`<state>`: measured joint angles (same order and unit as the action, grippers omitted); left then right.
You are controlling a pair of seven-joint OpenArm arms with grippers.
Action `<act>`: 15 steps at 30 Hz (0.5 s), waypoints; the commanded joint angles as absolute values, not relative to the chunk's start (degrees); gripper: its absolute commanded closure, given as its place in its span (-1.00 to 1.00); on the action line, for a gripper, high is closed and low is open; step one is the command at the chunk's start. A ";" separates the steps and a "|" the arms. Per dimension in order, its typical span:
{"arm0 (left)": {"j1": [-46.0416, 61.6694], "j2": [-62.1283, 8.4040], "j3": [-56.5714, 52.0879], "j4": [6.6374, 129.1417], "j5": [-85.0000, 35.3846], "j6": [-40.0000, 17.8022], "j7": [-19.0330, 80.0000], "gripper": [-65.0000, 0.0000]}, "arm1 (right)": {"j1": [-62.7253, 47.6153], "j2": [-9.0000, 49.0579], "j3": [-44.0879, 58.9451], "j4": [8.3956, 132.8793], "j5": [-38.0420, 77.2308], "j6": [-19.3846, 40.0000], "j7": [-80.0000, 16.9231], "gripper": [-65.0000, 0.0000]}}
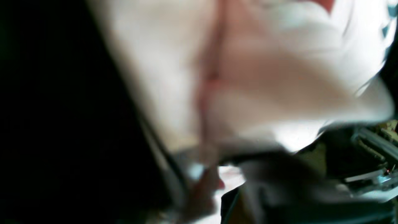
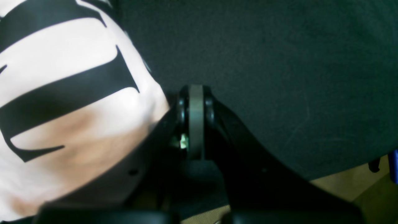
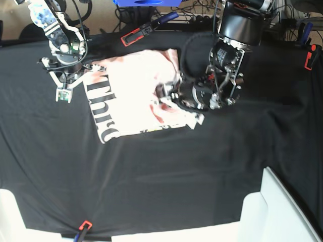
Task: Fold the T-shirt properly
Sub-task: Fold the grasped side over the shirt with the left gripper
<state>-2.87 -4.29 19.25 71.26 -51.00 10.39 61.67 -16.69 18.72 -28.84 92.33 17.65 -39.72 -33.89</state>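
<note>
The pale pink T-shirt (image 3: 131,85) lies crumpled on the black table cloth (image 3: 161,171), its black lettering facing up along the left side. My left gripper (image 3: 169,97) is at the shirt's right edge, closing on a bunched fold of it. Blurred pink cloth of the T-shirt (image 1: 248,77) fills the left wrist view close to the camera. My right gripper (image 3: 63,95) hangs just off the shirt's left edge, shut with nothing in it. In the right wrist view, the right gripper (image 2: 196,93) has its pads pressed together over bare cloth, beside the printed T-shirt (image 2: 62,62).
Red clamps (image 3: 136,34) (image 3: 309,58) pin the table cloth at the back, and another clamp (image 3: 83,227) at the front edge. A blue box (image 3: 146,2) stands behind the table. White panels (image 3: 282,212) sit at the front right corner.
</note>
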 commanded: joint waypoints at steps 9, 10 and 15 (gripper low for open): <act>-3.65 -7.96 19.21 74.15 -51.65 10.42 62.73 1.00 | -16.48 19.12 -28.35 92.97 16.75 -40.00 -32.84 1.00; -3.65 -9.27 19.21 75.21 -51.65 10.42 62.81 1.00 | -16.48 19.30 -28.35 92.97 16.75 -40.00 -32.84 1.00; -6.46 -15.08 19.30 78.73 -51.65 10.42 65.89 1.00 | -16.48 20.35 -28.26 92.88 16.75 -40.00 -32.84 1.00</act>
<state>-4.91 -15.03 19.51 77.43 -50.98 10.61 67.02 -16.69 20.03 -28.60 92.25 17.63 -39.62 -33.89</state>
